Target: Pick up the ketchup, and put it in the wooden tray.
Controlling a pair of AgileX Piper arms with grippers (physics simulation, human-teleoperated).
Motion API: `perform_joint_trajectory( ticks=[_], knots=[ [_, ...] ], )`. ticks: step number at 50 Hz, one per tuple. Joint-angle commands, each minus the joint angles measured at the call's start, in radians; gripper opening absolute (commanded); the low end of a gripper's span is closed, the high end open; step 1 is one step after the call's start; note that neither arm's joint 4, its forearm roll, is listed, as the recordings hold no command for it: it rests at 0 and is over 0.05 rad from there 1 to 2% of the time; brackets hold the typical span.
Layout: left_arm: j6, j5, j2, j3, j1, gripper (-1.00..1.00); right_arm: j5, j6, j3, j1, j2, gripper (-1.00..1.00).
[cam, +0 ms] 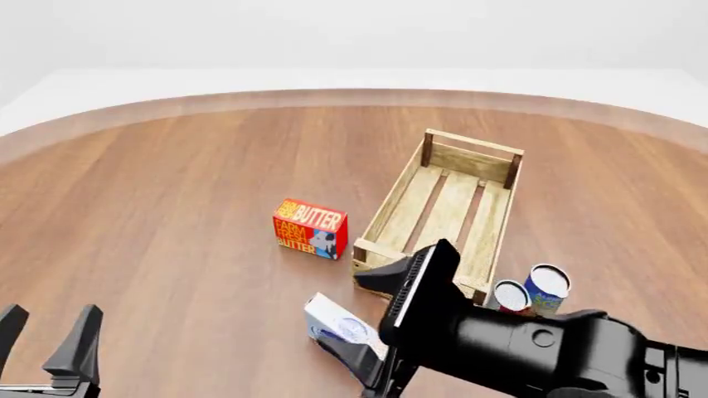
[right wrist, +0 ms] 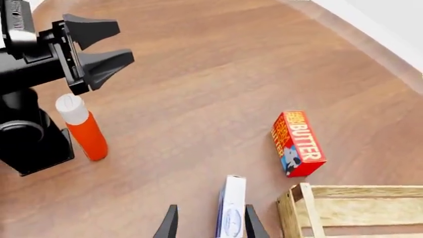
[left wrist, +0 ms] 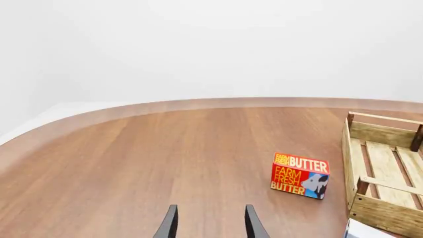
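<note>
Ketchup (right wrist: 82, 128) upright on brown wood table (right wrist: 198, 74).

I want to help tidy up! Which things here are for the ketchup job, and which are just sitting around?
For the job:
ketchup, standing by the left arm
wooden tray, nothing in it

Just sitting around:
butter box
white carton
two cans beside the tray

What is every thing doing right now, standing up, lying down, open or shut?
ketchup: standing upright, cap on, not held
wooden tray: nothing in it
butter box: standing on its long edge
white carton: lying flat
two cans: upright
left tool: open
right tool: open
</note>
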State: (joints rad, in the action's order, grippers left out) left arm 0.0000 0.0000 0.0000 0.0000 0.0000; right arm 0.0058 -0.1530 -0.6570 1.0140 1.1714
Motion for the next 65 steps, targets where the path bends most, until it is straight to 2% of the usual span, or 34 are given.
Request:
perform_joint_trajectory(
  ticks=[1,4,8,9,14,32,45,50,51,65],
  knots=[
    [0.0,0.0,0.0,0.0,0.0,1.0,0.001,0.038,-0.077,0.072,0.12,1.0],
    [0.0,0.0,0.0,0.0,0.0,1.0,0.006,0.064,-0.106,0.099,0.15,1.0],
    [0.0,0.0,0.0,0.0,0.0,1.0,0.007,0.055,-0.114,0.09,0.154,1.0],
    [0.0,0.0,0.0,0.0,0.0,1.0,0.01,0.073,-0.125,0.101,0.16,1.0],
    [0.0,0.0,0.0,0.0,0.0,1.0,0.008,0.072,-0.144,0.104,0.185,1.0],
    [0.0,0.0,0.0,0.0,0.0,1.0,-0.006,0.1,-0.322,0.235,0.425,1.0],
    [0.0,0.0,0.0,0.0,0.0,1.0,-0.009,0.108,-0.418,0.289,0.534,1.0],
    [0.0,0.0,0.0,0.0,0.0,1.0,0.0,0.106,-0.49,0.327,0.606,1.0],
    [0.0,0.0,0.0,0.0,0.0,1.0,0.025,0.093,-0.596,0.399,0.713,1.0],
    [0.0,0.0,0.0,0.0,0.0,1.0,0.025,0.084,-0.614,0.425,0.753,1.0]
  ],
)
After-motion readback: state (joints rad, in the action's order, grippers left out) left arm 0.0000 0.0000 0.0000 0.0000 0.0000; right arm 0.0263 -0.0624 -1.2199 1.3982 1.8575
